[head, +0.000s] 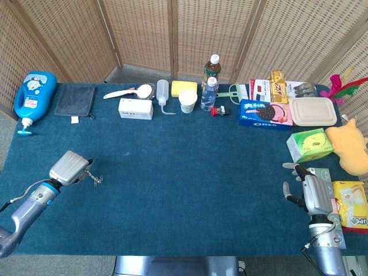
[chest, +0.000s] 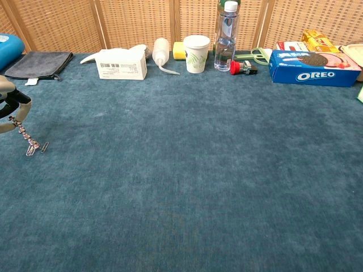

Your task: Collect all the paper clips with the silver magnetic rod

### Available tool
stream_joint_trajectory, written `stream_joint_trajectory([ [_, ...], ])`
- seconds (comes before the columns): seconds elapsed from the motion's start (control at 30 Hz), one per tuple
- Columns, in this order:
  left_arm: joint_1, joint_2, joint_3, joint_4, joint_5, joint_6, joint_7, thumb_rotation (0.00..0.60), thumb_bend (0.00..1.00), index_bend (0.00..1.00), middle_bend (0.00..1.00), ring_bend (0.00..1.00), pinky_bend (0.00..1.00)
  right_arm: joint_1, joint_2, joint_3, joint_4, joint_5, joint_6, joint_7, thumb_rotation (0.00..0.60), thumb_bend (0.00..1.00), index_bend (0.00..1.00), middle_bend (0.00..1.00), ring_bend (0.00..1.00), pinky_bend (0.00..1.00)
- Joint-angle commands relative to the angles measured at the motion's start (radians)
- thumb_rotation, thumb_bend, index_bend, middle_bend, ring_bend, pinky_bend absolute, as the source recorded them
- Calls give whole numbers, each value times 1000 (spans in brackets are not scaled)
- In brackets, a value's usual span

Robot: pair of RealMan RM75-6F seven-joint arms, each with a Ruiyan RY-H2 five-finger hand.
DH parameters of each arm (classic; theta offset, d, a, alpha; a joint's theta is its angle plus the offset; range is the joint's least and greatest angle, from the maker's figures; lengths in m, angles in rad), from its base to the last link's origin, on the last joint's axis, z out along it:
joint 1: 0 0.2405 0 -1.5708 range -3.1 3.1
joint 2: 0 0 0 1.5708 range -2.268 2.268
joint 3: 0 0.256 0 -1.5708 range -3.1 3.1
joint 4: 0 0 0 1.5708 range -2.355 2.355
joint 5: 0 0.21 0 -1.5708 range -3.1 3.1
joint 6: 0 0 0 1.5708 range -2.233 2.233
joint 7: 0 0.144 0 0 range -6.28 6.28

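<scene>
So on the far left edge of the desk (head: pixel 172 190) there's the blue detergent bottle (head: pixel 34 95) and a dark grey pouch (head: pixel 76 101) next to it. Down front-left, the left hand (head: pixel 70 168) has its fingers (chest: pixel 16 97) wrapped around the silver magnetic rod (head: pixel 87 172), which is mostly hidden in the grip. A chain of shiny beads with paper clips (chest: pixel 24 135) at its end sticks out of the grip, reaching down to the blue cloth; in the chest view one more loose paper clip (chest: pixel 45 146) lies just beside the bottom of the chain, can't tell if it's touching.

Along the back row: a white box (head: pixel 135 108), a squeeze bottle (head: pixel 163 94), a yellow sponge (head: pixel 184 88), a paper cup (head: pixel 187 100) and a water bottle (head: pixel 209 93). Further right there's the Oreo box (head: pixel 264 114), a beige lidded container (head: pixel 312 111), a green tissue pack (head: pixel 310 145) and a yellow plush toy (head: pixel 348 146).

The right hand (head: pixel 313 194) sits at the front-right edge near the snack packs, holding nothing, fingers loosely apart.
</scene>
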Motion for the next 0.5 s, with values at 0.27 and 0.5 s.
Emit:
stream_joint_trajectory([
  [0.27, -14, -35, -4, 40, -9, -30, -8, 600, 679, 680, 732, 786, 732, 0, 0, 3, -7, 6, 2, -7, 600, 509, 297, 333, 348, 393],
  [0.5, -20, -47, -4, 53, -7, -37, -12, 600, 679, 680, 732, 786, 732, -1, 3, 5, -11, 11, 6, -15, 600, 509, 297, 334, 348, 393],
])
